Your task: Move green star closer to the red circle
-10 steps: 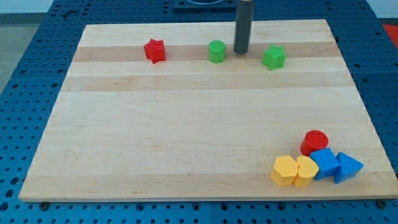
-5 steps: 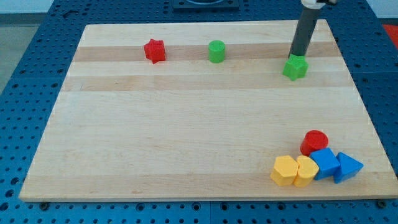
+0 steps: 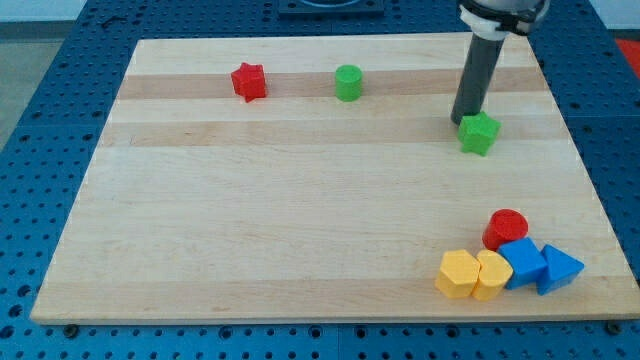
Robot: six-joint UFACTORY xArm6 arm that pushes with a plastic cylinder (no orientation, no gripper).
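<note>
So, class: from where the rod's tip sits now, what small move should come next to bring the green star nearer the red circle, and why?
Probably keep pushing toward the view's bottom, slightly right. My tip sits at the upper-left edge of the green star, and the red circle lies well below it, a little to the right, beside the blue blocks. A push from this side should drive the star that way.

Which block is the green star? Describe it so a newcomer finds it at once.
On the wooden board, look to the view's right, about a third of the way down. The green star sits there alone, right beside my tip, which is at its upper left. The other green block, a green cylinder, is round and near the top centre.
</note>
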